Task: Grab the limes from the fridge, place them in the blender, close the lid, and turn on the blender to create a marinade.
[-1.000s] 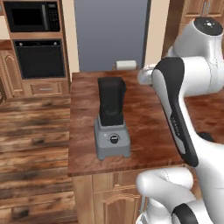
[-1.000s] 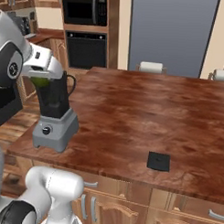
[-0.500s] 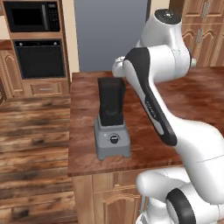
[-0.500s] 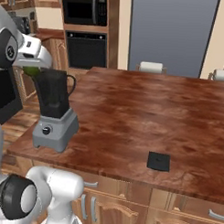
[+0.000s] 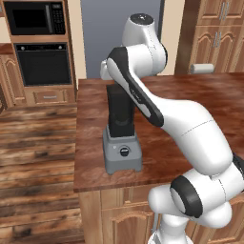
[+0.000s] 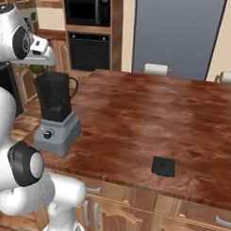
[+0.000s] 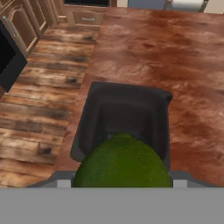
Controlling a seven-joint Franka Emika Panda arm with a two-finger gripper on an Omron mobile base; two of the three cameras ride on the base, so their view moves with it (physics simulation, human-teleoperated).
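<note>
Hand view, lime: one dark-green lime (image 7: pixel 124 162) with bumpy skin sits large at the bottom of the picture, directly above the open mouth of the jar, clear of its rim.
Right base view, lime: a green patch (image 6: pixel 37 69) shows under the gripper (image 6: pixel 38 63), just above the jar's top.
Gripper state: clamped on the lime, jaws standing wide around it; the finger tips show on either side of the fruit in the hand view.
Blender jar: dark, squarish, upright, no cap on it; interior looks dark, contents cannot be told (image 7: pixel 124 116).
Blender: light-grey boxy base with a round black dial facing the robot, jar with side handle on top (image 5: pixel 122 151); stands near the left front corner of the island counter (image 6: pixel 55 115).
Lid: flat black square (image 6: pixel 163 166) lies on the countertop near the front edge, well apart from the blender, to its right.
Island counter: reddish-brown wood top (image 6: pixel 150 114) over wooden cabinet fronts.
Fridge: tall plain grey front (image 6: pixel 177 34) beyond the counter, door closed as far as can be seen; arm partly covers it in the left base view (image 5: pixel 107 33).
Stools: two white seat backs beyond the counter's far edge (image 6: pixel 155 69) (image 6: pixel 228 77).
Wall oven and microwave: black oven (image 5: pixel 44 64) under a black microwave (image 5: pixel 33 17), left of the fridge.
Floor: dark wooden planks (image 5: pixel 33 157).
</note>
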